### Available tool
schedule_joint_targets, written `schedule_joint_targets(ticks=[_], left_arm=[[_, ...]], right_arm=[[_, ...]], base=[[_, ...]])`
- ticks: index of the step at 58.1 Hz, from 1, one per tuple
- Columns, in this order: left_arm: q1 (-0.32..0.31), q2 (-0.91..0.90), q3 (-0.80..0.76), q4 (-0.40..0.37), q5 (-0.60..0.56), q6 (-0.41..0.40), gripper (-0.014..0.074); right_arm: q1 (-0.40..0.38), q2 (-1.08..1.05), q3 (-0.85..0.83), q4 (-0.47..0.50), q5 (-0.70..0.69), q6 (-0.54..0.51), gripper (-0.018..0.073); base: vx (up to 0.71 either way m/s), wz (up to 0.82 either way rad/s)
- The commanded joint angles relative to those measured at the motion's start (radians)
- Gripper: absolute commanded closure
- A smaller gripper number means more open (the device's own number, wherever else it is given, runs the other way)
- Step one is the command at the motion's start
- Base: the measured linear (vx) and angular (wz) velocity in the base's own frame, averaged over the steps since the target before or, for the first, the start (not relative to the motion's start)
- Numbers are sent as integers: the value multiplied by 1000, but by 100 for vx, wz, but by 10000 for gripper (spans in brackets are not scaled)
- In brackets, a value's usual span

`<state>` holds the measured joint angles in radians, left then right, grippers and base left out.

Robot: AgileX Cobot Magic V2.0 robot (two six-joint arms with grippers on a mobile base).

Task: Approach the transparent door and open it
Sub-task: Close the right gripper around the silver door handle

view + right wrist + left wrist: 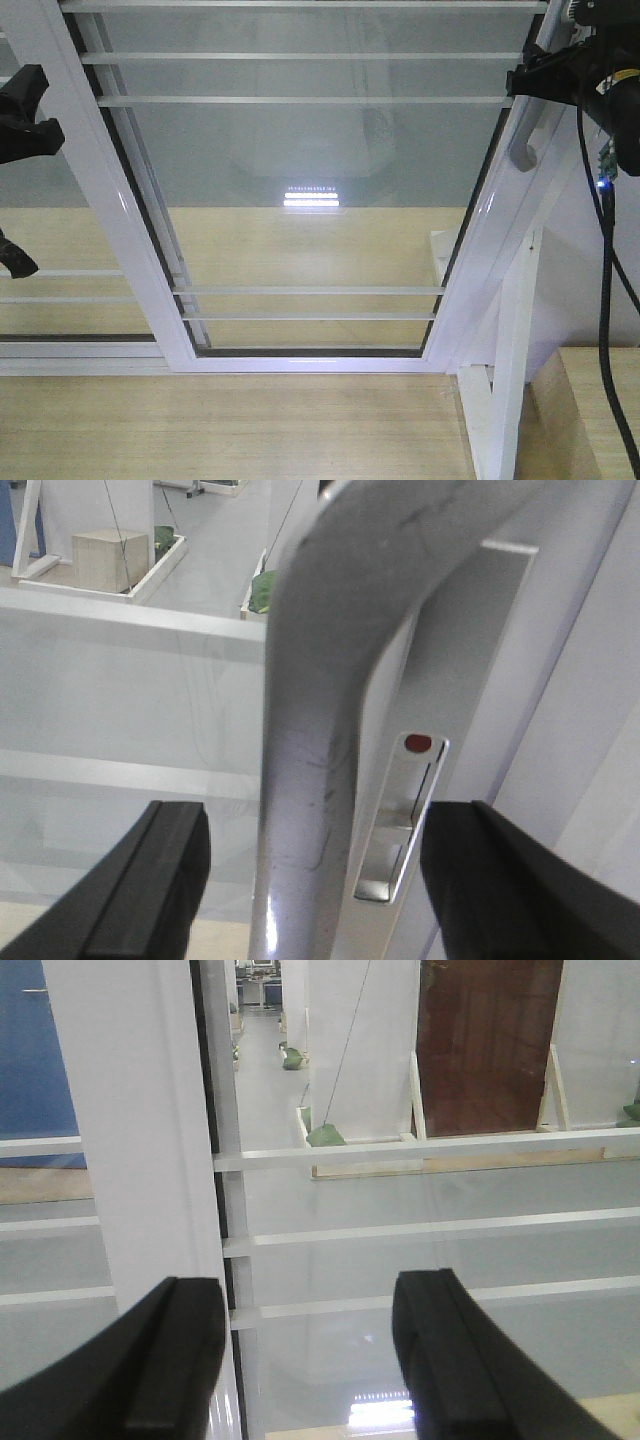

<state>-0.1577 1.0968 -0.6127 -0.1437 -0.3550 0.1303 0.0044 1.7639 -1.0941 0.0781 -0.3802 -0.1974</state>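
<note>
I have the right gripper (318, 880), jaws wide, astride the curved handle (310, 710) of the transparent door (300, 180) dead ahead, placed to clamp and slide; left gripper (305, 1360) wide too, holding nothing

floor (250, 430): pale wood planks, at 6 o'clock
transparent door (300, 200): white bottom rail rests on the floor
braced post (505, 390): white, stands at 4 o'clock
wooden platform (590, 400): 5 o'clock
</note>
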Motion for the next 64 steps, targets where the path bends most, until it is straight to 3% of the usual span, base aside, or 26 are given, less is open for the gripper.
schedule_joint_targets(ticks=[1, 19, 41, 53, 64], left_arm=[[-3, -14, -39, -6, -78, 1, 97], [-3, -14, -39, -6, -77, 1, 97], [-3, -14, -39, -6, -76, 1, 97], [-3, -14, -39, -6, -71, 1, 97], [-3, -14, -39, -6, -71, 1, 97]], right_arm=[[-3, -22, -45, -12, -86, 22, 81], [-3, 45, -116, -12, -84, 42, 144], [0, 42, -117, -13, 4, 60, 481], [10, 42, -117, -19, 10, 70, 501], [67, 42, -117, -96, 0, 69, 497]], base=[[0, 0], [0, 0], [0, 0], [0, 0], [0, 0]])
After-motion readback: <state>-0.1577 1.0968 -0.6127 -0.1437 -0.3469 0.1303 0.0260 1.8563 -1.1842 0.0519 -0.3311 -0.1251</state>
